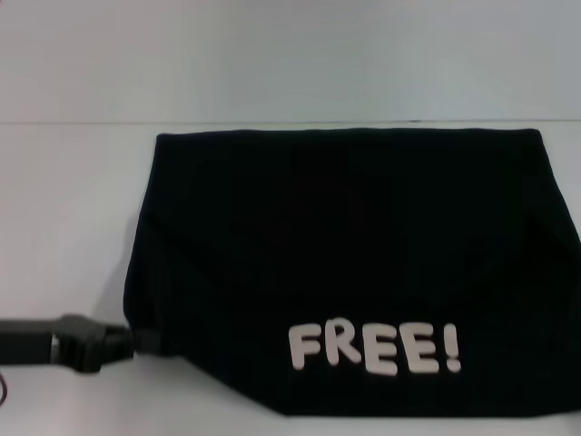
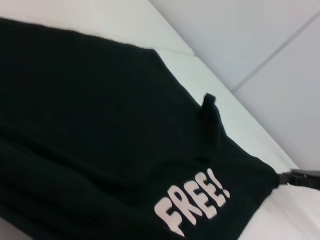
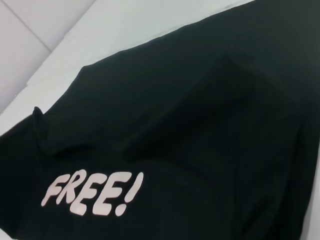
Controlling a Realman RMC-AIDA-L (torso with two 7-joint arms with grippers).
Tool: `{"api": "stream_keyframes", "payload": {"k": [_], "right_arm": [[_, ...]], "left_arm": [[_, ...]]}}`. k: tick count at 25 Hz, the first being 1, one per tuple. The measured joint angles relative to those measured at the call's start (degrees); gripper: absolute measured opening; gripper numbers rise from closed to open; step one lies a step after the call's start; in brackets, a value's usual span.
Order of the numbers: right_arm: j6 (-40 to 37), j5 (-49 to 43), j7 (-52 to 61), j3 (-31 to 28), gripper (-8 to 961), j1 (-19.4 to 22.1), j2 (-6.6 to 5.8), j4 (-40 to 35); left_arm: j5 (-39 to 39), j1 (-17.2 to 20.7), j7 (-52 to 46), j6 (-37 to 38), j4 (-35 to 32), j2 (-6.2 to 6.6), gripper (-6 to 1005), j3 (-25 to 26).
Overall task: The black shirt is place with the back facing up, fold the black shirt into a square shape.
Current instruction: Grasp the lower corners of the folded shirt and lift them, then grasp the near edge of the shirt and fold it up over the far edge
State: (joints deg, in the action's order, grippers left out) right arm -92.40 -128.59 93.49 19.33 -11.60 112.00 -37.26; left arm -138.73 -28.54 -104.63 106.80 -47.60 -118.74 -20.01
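Observation:
The black shirt (image 1: 354, 263) lies folded on the white table (image 1: 64, 227) as a broad, roughly rectangular shape. Its cream "FREE!" lettering (image 1: 374, 347) faces up near the front edge. My left gripper (image 1: 136, 342) is raised at the shirt's front left edge, touching or nearly touching the cloth. In the left wrist view the shirt (image 2: 100, 130) fills much of the picture, and a small raised tuck of cloth (image 2: 209, 102) stands up beyond the lettering. My right gripper (image 2: 300, 179) shows there at the shirt's corner past the "!". The right wrist view shows the shirt (image 3: 200, 125) and the lettering (image 3: 92, 194).
Bare white table surrounds the shirt on the left and along the back, up to the table's far edge (image 1: 82, 123). A pale wall (image 1: 290, 54) rises behind it. The shirt runs past the right side of the head view.

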Motion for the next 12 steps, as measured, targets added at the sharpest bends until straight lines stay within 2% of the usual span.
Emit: {"api": "stream_keyframes", "payload": {"k": [7, 12], "right_arm": [[-6.1, -0.1, -1.9, -4.8, 60, 4.5, -0.09, -1.3], [-7.3, -0.1, -1.4, -6.1, 60, 2.5, -0.49, -2.2]], "left_arm": [[-2.8, 2.6, 0.4, 3.5, -0.2, -0.78, 0, 0.2], [-2.5, 0.7, -0.2, 2.9, 0.2, -0.26, 0, 0.8]]}}
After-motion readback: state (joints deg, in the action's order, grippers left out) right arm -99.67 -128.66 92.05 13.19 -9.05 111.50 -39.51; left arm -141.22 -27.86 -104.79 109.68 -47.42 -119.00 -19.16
